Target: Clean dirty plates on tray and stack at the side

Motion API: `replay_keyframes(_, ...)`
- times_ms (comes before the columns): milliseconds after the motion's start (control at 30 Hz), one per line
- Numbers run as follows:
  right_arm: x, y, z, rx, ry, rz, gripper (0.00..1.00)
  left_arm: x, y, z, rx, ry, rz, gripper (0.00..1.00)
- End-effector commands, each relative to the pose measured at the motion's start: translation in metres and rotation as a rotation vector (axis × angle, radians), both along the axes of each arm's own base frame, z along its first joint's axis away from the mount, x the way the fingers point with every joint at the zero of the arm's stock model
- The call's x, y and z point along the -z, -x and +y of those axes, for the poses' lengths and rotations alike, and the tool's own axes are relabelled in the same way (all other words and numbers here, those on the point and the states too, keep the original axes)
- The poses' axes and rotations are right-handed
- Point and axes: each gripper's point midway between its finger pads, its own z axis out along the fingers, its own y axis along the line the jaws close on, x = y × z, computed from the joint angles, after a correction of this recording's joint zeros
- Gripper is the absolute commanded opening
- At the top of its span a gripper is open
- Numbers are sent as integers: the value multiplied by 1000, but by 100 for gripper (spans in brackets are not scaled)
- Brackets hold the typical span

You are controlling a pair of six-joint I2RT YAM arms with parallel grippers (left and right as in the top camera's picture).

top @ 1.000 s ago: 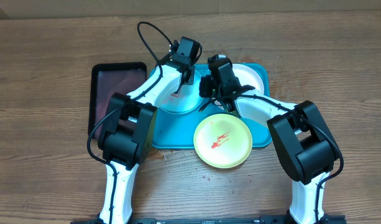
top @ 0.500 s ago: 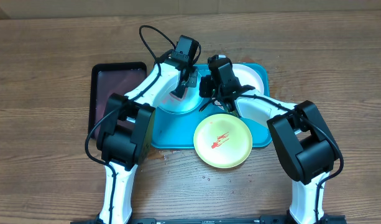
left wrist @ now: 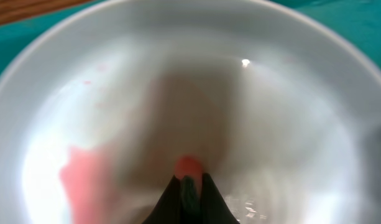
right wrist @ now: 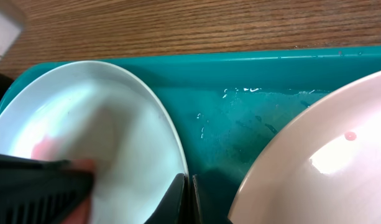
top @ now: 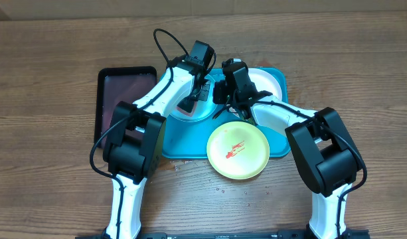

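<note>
While both arms reach over the tray [top: 183,149], I read the left claw [left wrist: 189,190] as closed, tips low over the inside of the light blue plate [top: 198,113]. A small pink blot sits at those tips; whether anything is pinched there I cannot tell. A red smear [left wrist: 84,180] lies just left of them. The right claw [right wrist: 186,196] is closed on that plate's right rim, one finger on each side of the edge.

The light blue plate sits in the tray's far left part. The white plate [top: 269,81] fills the far right corner, and a narrow strip of wet tray floor separates the two rims. The pale green plate [top: 238,151] overhangs the tray's near rim onto the tabletop [top: 362,66]. The black tray [top: 123,99] lies just beside the tray's left edge.

The two claws work close together at mid-tray. Bare wood shows beyond the far rim and to the right.
</note>
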Motion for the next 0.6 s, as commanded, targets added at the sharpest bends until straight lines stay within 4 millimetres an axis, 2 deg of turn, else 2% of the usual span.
replay_keyframes(0,-17,-11,5,5,-29,-39,4,59,27,44,-21,-178,129,4)
replay_keyframes(200,-17,-11,4,10,-25,-42,4,58,8,55,-62,-152,71,4)
replay_keyframes(300,-17,-11,4,9,-25,-42,4,57,-2,54,-71,-122,37,4)
replay_keyframes(567,-17,-11,4,9,-25,-42,4,56,-18,18,-36,70,-5,4)
